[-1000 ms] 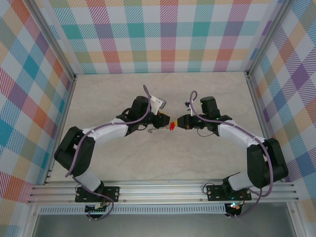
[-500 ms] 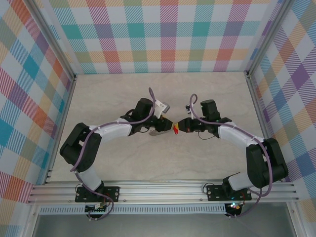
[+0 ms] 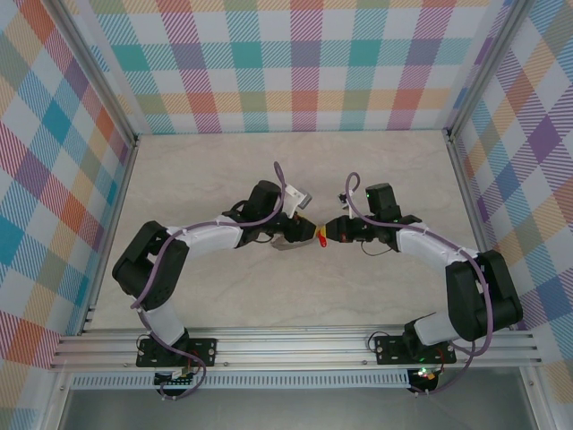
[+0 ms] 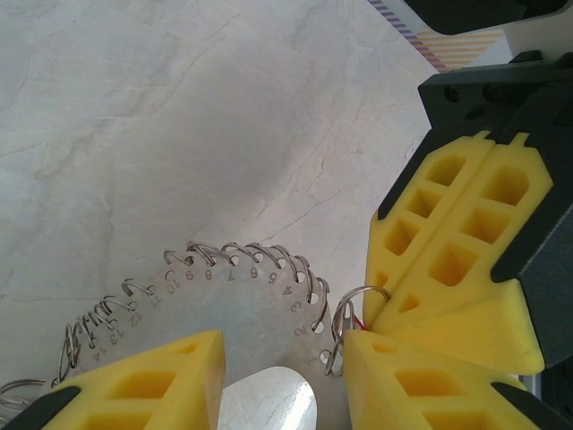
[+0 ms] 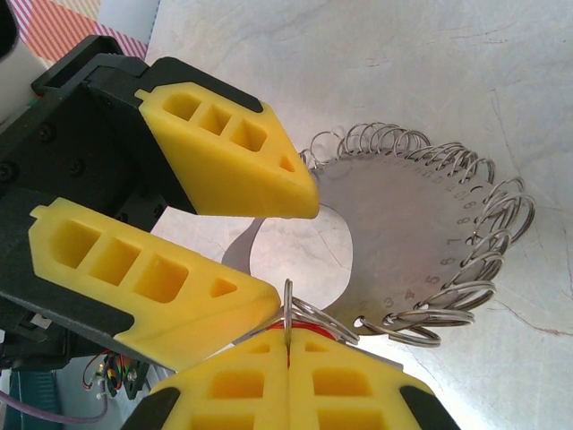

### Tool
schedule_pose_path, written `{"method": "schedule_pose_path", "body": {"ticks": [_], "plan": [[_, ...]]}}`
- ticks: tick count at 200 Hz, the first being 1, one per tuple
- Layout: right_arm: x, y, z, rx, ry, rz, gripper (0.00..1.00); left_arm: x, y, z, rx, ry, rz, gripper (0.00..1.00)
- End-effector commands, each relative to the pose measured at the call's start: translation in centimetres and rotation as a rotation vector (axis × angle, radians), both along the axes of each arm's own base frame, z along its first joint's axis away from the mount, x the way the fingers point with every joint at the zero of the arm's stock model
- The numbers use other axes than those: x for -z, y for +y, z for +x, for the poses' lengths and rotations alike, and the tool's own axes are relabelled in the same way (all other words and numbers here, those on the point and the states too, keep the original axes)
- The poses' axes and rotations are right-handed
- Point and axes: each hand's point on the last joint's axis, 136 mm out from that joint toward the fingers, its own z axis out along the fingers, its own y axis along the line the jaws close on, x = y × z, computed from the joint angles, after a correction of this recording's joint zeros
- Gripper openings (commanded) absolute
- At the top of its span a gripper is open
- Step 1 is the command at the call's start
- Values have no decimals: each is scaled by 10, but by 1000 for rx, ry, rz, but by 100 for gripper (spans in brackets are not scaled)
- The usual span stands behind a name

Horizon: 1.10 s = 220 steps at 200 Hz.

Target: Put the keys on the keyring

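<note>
The keyring (image 4: pixel 242 305) is a flat grey disc with numbered holes and small wire loops round its edge. My left gripper (image 4: pixel 285 349) is open at it, above the table (image 3: pixel 224 179). In the top view the left gripper (image 3: pixel 300 233) and right gripper (image 3: pixel 328 235) meet tip to tip at mid-table. The right gripper (image 5: pixel 286 339) is shut on the keys (image 5: pixel 312 315): a small wire ring sticks out between its pads and a sliver of red tag (image 3: pixel 320 237) shows. That small ring (image 4: pixel 351 312) touches the disc's edge near hole 1.
Pale marbled tabletop lies under both grippers. Checked walls (image 3: pixel 304 63) and aluminium frame posts (image 3: pixel 116 179) close in the back and sides. The arm bases sit on a rail (image 3: pixel 286 345) at the near edge.
The left arm has reached further right and slightly nearer, and the right gripper has backed off a little. The meeting point of the two has drifted right. Both jaw gaps look unchanged.
</note>
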Motion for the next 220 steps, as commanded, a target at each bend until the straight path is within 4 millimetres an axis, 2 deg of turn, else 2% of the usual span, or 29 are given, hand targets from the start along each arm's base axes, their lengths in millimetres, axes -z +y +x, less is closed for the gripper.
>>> {"method": "schedule_pose_path", "body": {"ticks": [1, 94, 139, 171, 220], "plan": [[2, -2, 0, -11, -22, 6, 0, -6, -3, -11, 23, -19, -12, 40], [2, -3, 0, -7, -19, 15, 0, -6, 1, -19, 34, -1, -19, 42], [5, -2, 1, -6, -9, 26, 0, -7, -13, -22, 62, 3, -34, 42], [10, -2, -1, -2, 8, 31, 0, 1, -25, -21, 77, 15, -34, 41], [10, -4, -2, 1, 6, 24, 0, 2, -33, -15, 77, 22, -55, 29]]}}
